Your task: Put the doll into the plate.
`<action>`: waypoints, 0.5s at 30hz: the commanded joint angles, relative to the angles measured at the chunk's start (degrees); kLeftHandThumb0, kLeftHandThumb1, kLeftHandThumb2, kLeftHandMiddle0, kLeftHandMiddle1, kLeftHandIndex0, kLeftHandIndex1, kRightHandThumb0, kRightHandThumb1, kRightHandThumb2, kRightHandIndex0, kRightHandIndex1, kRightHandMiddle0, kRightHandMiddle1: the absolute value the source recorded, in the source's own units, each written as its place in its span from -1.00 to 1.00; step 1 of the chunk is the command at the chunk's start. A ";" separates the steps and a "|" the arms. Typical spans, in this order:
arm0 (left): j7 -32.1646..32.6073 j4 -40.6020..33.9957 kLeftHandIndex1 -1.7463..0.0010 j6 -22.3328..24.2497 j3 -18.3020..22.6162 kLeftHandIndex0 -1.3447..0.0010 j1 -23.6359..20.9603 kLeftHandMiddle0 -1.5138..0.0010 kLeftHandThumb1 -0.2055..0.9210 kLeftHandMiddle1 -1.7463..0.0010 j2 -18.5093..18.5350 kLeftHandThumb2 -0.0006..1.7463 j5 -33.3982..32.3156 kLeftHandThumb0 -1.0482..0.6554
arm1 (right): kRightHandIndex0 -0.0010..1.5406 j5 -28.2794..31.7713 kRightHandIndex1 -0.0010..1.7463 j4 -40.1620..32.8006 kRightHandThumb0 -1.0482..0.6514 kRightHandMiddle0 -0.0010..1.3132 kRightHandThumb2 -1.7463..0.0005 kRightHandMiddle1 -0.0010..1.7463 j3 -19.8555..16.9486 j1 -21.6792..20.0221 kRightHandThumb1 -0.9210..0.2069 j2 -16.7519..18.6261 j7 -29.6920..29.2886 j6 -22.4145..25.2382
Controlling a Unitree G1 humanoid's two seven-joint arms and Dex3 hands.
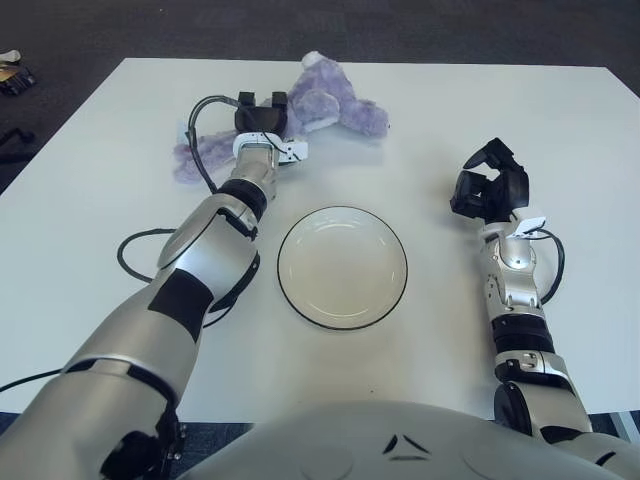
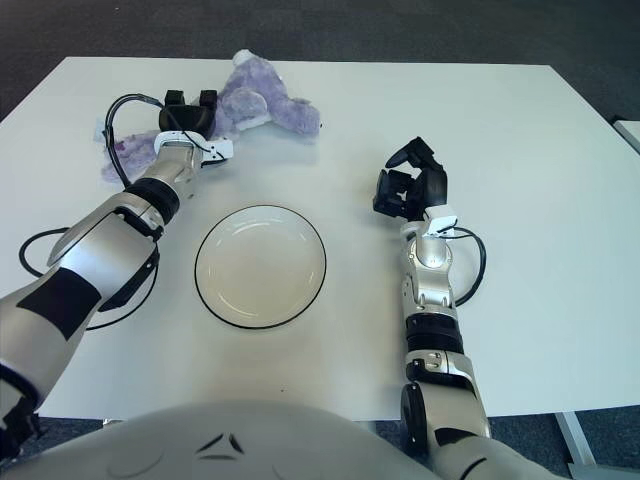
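Note:
A purple plush doll [image 1: 335, 105] lies at the far side of the white table, one limb stretched to the left [image 1: 185, 160]. A white plate with a black rim [image 1: 342, 267] sits empty in the middle of the table, nearer to me than the doll. My left hand [image 1: 262, 108] reaches across to the doll's middle, with its black fingers spread against the plush. It hides part of the doll's body. My right hand [image 1: 490, 188] is parked upright on the right of the plate, with fingers relaxed and empty.
A black cable [image 1: 130, 255] loops on the table beside my left forearm. The table's far edge runs just behind the doll. Dark floor surrounds the table, with a small object [image 1: 12, 70] on it at the far left.

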 commanded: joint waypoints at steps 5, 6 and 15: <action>-1.87 1.16 -0.21 -1.36 2.63 1.00 3.19 0.17 -0.14 -0.86 -1.22 0.38 -2.80 0.55 | 0.76 0.66 1.00 1.11 -0.32 -0.11 -0.46 1.00 0.00 3.70 0.00 1.72 0.10 0.72; -1.82 1.12 -0.23 -1.63 2.93 1.00 3.26 0.15 -0.14 -0.85 -1.23 0.38 -3.08 0.60 | 0.76 0.83 1.00 1.11 -0.32 -0.11 -0.46 1.00 -0.01 3.69 0.00 1.73 0.28 0.73; -2.16 1.07 -0.53 -2.92 3.80 1.00 3.56 0.00 -0.18 -0.76 -1.16 0.42 -3.68 0.79 | 0.77 1.52 1.00 1.04 -0.32 -0.11 -0.46 1.00 -0.17 3.69 0.00 1.84 1.01 0.87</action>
